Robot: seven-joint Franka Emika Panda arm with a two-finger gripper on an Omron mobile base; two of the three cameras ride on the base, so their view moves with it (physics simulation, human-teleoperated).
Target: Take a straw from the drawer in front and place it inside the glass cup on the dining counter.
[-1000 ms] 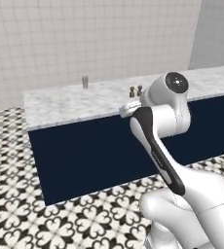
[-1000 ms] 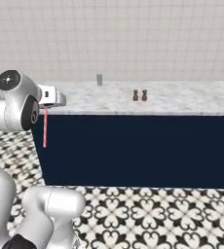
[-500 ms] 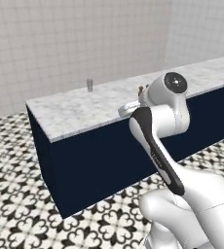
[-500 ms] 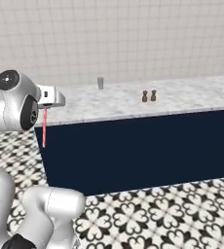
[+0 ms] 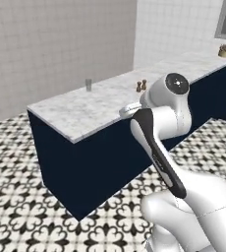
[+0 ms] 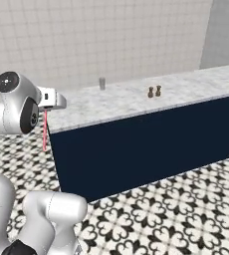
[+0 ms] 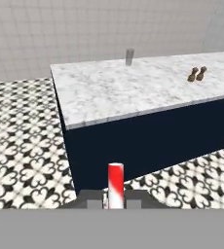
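Observation:
My gripper (image 6: 47, 109) is shut on the straw (image 6: 45, 133), a thin pink-red stick that hangs straight down from the fingers, short of the counter's near left corner. In the hand view the straw (image 7: 115, 184) stands as a red and white stub between the finger tips. The glass cup (image 6: 102, 83) stands upright near the far edge of the dining counter (image 6: 121, 102), well beyond the gripper. It is also in the left base view as the glass cup (image 5: 88, 84) and in the hand view as the glass cup (image 7: 129, 56). The drawer is out of view.
Two small brown shakers (image 6: 154, 91) stand on the marble further right of the cup. The counter's navy base (image 6: 146, 144) drops to a patterned tile floor (image 6: 176, 209). A potted succulent (image 5: 225, 50) sits on another worktop at the far right.
The whole picture has shifted: the base has driven and turned, so the counter's corner now faces me at an angle. The arm keeps its pose with the straw held.

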